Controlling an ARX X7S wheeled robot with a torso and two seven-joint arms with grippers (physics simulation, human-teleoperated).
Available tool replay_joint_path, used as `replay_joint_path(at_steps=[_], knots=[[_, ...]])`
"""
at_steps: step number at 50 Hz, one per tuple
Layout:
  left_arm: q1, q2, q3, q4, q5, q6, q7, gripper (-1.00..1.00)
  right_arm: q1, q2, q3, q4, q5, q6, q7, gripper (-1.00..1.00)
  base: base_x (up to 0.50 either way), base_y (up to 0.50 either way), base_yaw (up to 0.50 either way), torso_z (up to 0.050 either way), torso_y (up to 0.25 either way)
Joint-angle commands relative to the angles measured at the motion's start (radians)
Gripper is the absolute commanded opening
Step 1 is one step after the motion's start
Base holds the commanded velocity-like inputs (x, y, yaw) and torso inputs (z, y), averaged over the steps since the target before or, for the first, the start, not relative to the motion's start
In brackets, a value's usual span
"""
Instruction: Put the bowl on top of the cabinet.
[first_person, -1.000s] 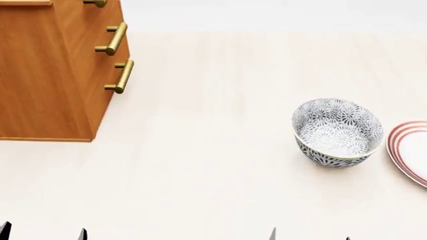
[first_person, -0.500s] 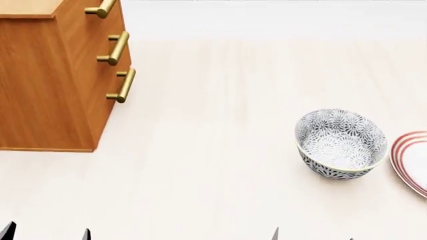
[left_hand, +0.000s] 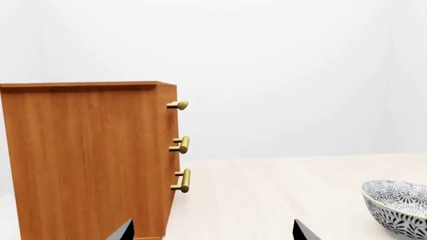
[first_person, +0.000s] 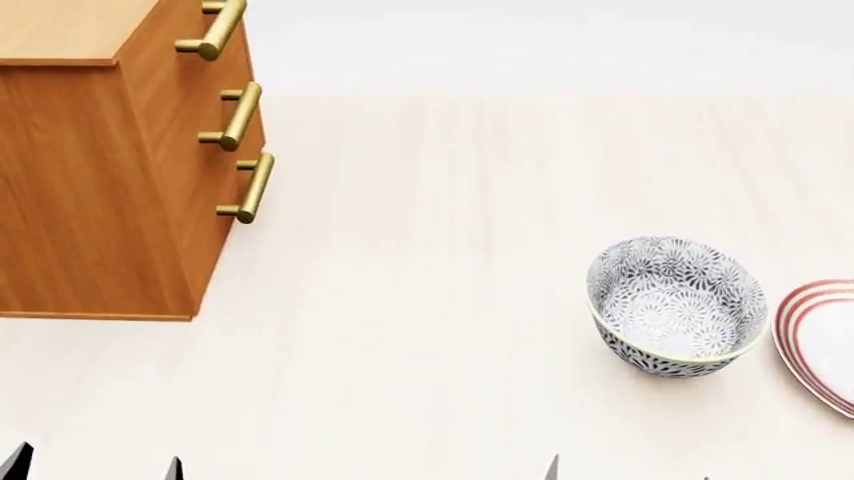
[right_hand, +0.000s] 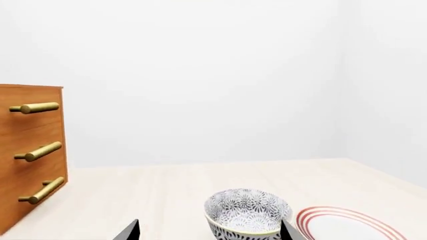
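Bowl (first_person: 678, 307) sits upright on pale surface (first_person: 427, 300), lower right of head frame, just beside ringed plate (first_person: 821, 345) at right edge; contact between them not confirmable. Cabinet (first_person: 94, 190) upper left, well apart from bowl.

Left pincer (left_hand: 212, 232) and right pincer (right_hand: 208, 231): fingertips apart, both empty, low at frame bottom.

Your judgement call: ceramic, rigid, breakable, likely slick glaze. Take thin rim, one finger inside wall, one outside. Lift level; set down gently.
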Motion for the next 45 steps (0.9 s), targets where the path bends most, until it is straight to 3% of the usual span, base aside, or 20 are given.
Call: replay_joint_path(at_steps=[1,18,45], knots=[[0.0,-0.01,0.007,0.002,-0.004,0.003,-0.01,1.0,0.0,0.007,-0.006,-0.001,0.003,-0.001,0.006,1.0,0.0,0.0,0.0,0.05,0.0],[-0.003,-0.019,0.014,0.0,-0.023,0.01,-0.019,1.0,0.007,0.016,-0.013,0.006,0.016,0.001,0.013,1.0,0.0,0.0,0.0,0.05,0.0],[-0.005,-0.035,0.031,-0.004,-0.02,0.025,-0.039,1.0,0.008,0.031,-0.025,0.012,0.022,-0.015,0.024,1.0,0.33,0.0,0.0,0.0,0.0]])
